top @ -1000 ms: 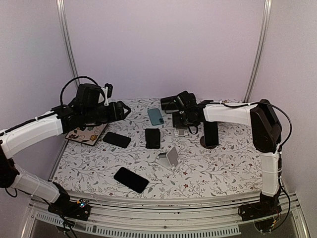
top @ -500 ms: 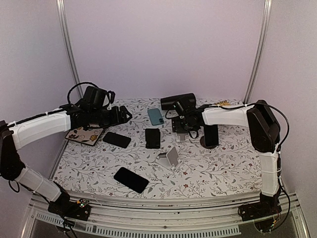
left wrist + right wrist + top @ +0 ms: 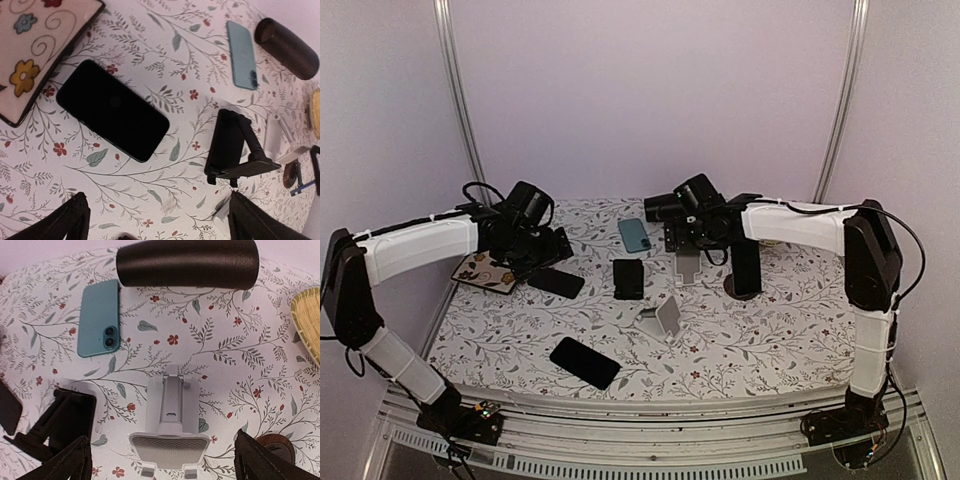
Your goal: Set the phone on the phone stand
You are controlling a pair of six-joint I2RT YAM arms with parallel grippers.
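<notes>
Several phones lie flat on the floral table: a black phone (image 3: 556, 282) (image 3: 112, 110), a teal phone (image 3: 633, 234) (image 3: 100, 317) and another black phone (image 3: 585, 362) near the front. My left gripper (image 3: 552, 248) (image 3: 162, 225) is open well above the table, with the first black phone ahead of its fingers (image 3: 70, 220). A white phone stand (image 3: 688, 262) (image 3: 172, 425) stands empty. My right gripper (image 3: 682, 240) (image 3: 162, 452) is open above it, one finger on each side and neither touching. A black stand (image 3: 628, 278) (image 3: 235, 150) and a silver stand (image 3: 662, 318) are empty too.
A flower-patterned case (image 3: 490, 270) (image 3: 35, 50) lies at the left edge. A dark cylinder (image 3: 665, 208) (image 3: 187, 262) lies at the back beside the teal phone. A black upright holder (image 3: 745, 268) stands right of the white stand. A woven basket (image 3: 307, 320) sits at the back right.
Both grippers have opened wider. The left arm has swung down towards the table near the black phone. The right gripper is still moving over the white stand.
</notes>
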